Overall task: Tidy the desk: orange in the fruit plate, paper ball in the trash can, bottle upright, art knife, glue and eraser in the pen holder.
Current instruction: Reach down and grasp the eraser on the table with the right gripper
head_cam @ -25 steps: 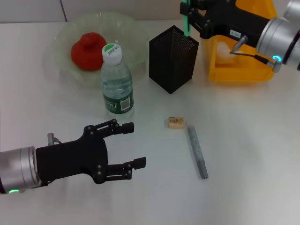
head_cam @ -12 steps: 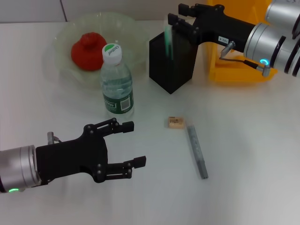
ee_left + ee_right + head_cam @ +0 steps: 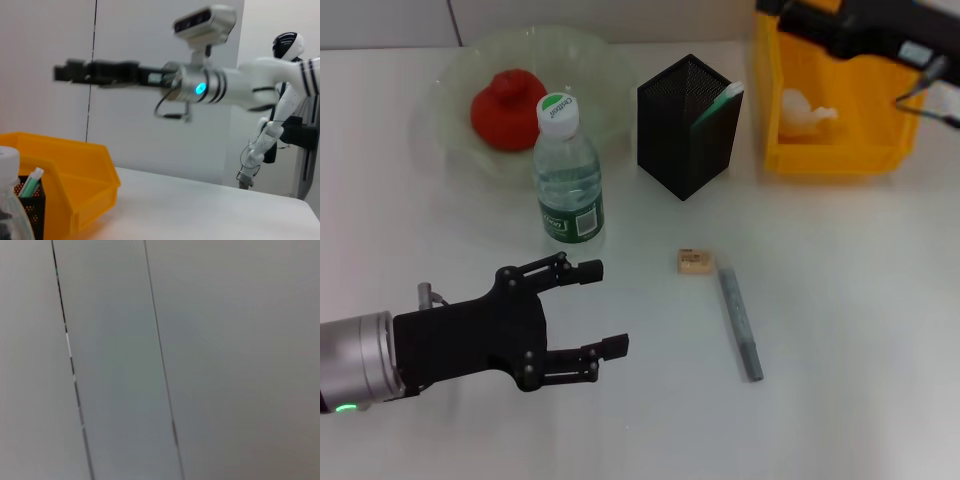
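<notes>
The orange [image 3: 508,108] lies in the pale-green fruit plate [image 3: 605,62] at the back left. The bottle [image 3: 568,175] stands upright in front of the plate. The black mesh pen holder [image 3: 686,130] holds a green glue stick [image 3: 718,103] that leans against its rim. The paper ball [image 3: 805,112] lies inside the yellow trash can [image 3: 830,160]. The eraser [image 3: 695,261] and the grey art knife [image 3: 741,320] lie on the desk. My left gripper [image 3: 605,308] is open and empty, low at the front left. My right gripper [image 3: 790,15] is high above the trash can's back edge.
The white desk runs to a wall at the back. The left wrist view shows the right arm [image 3: 200,87] held high above the trash can [image 3: 75,170], with the pen holder [image 3: 30,212] and the glue stick [image 3: 31,181] beside it.
My right gripper let the green glue stick drop into the pen holder, then drew up and away to the right, over the trash can. The left arm has not moved.
</notes>
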Available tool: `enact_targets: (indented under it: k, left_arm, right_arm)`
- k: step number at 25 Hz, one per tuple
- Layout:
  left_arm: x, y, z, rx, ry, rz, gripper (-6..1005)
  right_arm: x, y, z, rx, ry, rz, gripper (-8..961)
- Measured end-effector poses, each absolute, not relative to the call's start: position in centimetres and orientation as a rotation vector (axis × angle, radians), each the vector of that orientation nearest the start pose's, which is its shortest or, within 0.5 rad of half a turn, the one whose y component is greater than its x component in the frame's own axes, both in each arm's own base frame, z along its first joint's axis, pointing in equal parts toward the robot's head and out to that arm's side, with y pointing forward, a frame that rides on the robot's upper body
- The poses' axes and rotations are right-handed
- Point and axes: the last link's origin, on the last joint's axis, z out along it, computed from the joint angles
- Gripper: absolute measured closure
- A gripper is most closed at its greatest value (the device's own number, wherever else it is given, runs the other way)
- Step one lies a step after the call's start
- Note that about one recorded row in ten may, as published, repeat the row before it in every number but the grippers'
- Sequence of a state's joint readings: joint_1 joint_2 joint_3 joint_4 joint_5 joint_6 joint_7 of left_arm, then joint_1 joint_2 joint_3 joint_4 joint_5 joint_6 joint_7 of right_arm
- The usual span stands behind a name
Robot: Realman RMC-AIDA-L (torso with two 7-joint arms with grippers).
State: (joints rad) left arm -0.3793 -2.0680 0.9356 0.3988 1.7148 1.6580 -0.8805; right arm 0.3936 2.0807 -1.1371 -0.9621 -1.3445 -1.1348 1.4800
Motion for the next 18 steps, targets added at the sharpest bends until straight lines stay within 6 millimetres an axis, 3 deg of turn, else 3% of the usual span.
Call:
enact_targets:
  k: [3, 7, 10, 13, 18]
  left_arm:
    - [-28.1, 25.2, -4.2, -2.765, -0.312, -0.953, 157]
    - [-28.2, 25.2, -4.1, -2.766, -0.328, -0.954, 157]
    - [-28.2, 25.1, -4.1, -2.766, -0.331, -0.952, 157]
    - [-28.2, 25.1, -4.1, -2.765, -0.332, -0.951, 157]
    - [-28.3, 25.1, -4.1, -2.765, -0.336, -0.947, 157]
  right_arm:
    - [18.2, 35.9, 6.3, -2.416, 0.641, 0.855, 358]
    - [16.4, 34.3, 6.7, -2.572, 0.897, 0.351, 240]
    - [15.7, 33.3, 5.3, -2.612, 1.018, -0.071, 150]
    - [15.5, 33.3, 3.2, -2.64, 0.948, -0.361, 122]
    - [15.0, 34.6, 0.0, -2.747, 0.783, -0.563, 125]
